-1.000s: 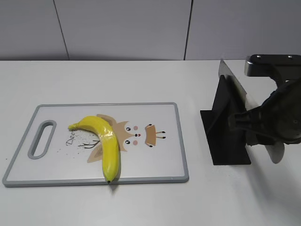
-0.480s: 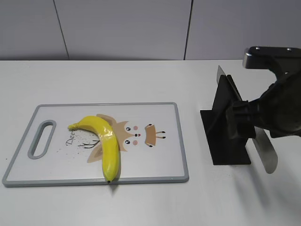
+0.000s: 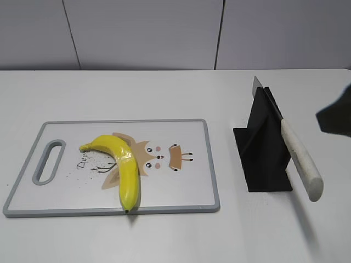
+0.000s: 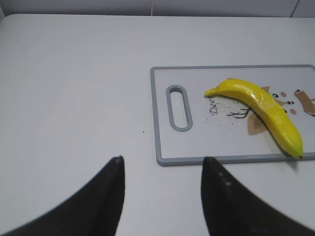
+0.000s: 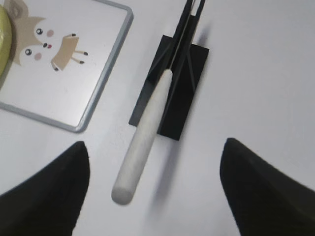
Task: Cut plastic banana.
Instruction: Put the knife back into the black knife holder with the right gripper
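The plastic banana (image 3: 123,164) lies on the grey-rimmed cutting board (image 3: 181,205), left of its middle. It also shows in the left wrist view (image 4: 263,105), and only its edge shows in the right wrist view (image 5: 4,42). A knife with a white handle (image 3: 300,161) rests slanted in a black stand (image 3: 263,148), handle sticking out toward the front; the right wrist view shows the handle (image 5: 145,132). My right gripper (image 5: 155,157) is open and empty, above and to the right of the handle. My left gripper (image 4: 162,164) is open and empty, left of the board's front corner.
The board (image 4: 162,123) has a handle slot (image 4: 178,107) at its left end and a cartoon print. A dark part of the right arm (image 3: 337,118) shows at the exterior view's right edge. A grey wall runs behind the white table (image 3: 164,87).
My right arm has pulled back to the right, almost out of the exterior view. It no longer covers the knife, whose white handle now shows in full in the stand.
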{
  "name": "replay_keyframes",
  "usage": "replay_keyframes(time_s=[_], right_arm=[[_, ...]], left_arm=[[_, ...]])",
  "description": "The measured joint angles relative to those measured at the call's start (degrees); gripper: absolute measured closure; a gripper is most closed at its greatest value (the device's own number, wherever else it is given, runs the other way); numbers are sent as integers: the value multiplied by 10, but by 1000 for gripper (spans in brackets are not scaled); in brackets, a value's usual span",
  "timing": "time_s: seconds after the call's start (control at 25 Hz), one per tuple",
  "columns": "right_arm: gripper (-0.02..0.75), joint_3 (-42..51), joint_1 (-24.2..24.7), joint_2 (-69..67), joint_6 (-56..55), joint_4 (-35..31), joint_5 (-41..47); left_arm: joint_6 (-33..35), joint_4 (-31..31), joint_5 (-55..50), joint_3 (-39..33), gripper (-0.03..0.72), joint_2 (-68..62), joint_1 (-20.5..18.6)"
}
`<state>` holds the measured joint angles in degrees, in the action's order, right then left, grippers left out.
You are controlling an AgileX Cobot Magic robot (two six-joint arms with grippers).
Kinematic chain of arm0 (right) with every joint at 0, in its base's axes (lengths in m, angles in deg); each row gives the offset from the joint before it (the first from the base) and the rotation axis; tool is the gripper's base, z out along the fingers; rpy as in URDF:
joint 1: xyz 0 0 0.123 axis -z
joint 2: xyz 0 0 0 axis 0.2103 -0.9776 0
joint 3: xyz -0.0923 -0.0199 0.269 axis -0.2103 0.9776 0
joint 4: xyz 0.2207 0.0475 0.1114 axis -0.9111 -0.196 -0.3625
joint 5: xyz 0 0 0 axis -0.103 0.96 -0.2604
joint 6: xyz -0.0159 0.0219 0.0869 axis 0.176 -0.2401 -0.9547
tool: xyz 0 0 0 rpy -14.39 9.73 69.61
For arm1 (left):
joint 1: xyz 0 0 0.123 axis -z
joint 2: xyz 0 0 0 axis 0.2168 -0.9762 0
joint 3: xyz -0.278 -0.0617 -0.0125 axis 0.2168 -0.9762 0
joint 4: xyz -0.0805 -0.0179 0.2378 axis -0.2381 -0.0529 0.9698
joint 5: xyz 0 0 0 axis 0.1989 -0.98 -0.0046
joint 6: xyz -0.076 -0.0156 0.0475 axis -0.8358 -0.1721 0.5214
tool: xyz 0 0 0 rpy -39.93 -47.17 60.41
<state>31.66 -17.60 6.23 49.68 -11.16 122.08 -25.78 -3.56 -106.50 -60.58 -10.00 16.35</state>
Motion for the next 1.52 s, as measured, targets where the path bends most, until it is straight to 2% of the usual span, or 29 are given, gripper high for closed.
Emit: replay_keyframes(time_s=[0.32, 0.68, 1.36, 1.52], right_arm=[[118, 123, 0, 241, 47, -25, 58], [148, 183, 0, 447, 54, -40, 136], [150, 189, 0, 569, 56, -51, 148], [150, 189, 16, 570, 56, -62, 148]], left_arm=[[0, 1, 0, 0, 200, 0, 0], [0, 1, 0, 0, 200, 0, 0], [0, 1, 1, 0, 200, 0, 0], [0, 2, 1, -1, 200, 0, 0]])
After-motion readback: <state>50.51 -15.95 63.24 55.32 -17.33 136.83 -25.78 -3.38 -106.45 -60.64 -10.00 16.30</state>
